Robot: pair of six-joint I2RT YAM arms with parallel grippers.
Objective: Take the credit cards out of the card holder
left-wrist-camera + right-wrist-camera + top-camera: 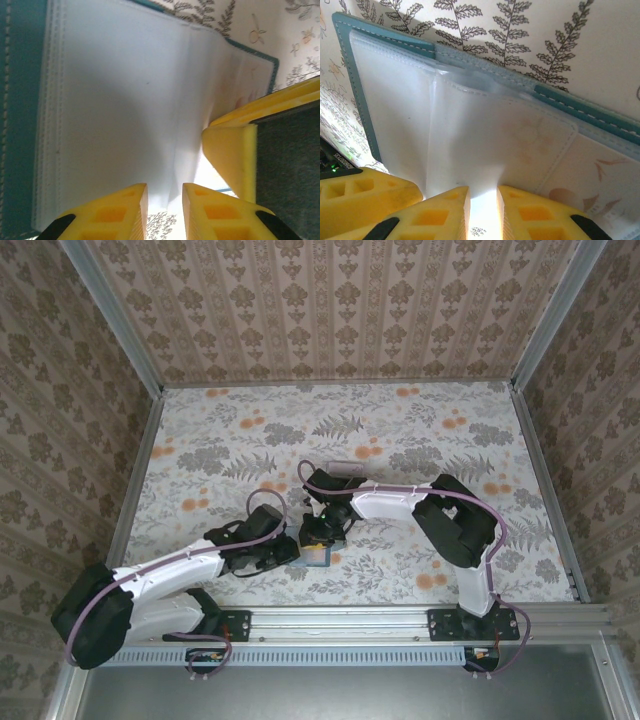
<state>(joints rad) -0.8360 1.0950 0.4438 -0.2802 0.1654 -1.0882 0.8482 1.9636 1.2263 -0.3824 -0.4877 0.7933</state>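
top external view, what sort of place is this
Likely a small enclosed robot test cell, not a real room: wallpaper-print walls set in an aluminium frame, a floral-print table, and the left arm and right arm bolted to a rail at its near edge.

I count two arms in the top view, the left arm (pixel 160 585) low on the left and the right arm (pixel 440 515) at right of centre. That gives two grippers, the left gripper (pixel 165 192) and the right gripper (pixel 483 195), each with two yellow fingers (pixel 120 212) along the bottom of its own wrist view. One card holder (pixel 318 557), teal, sits at lower centre of the top view. One small pale flat piece (pixel 346 468) lies near the middle. The clear sleeves (pixel 115 100) blur together at the left edge of the left wrist view, so I'd say several, probably three or more.
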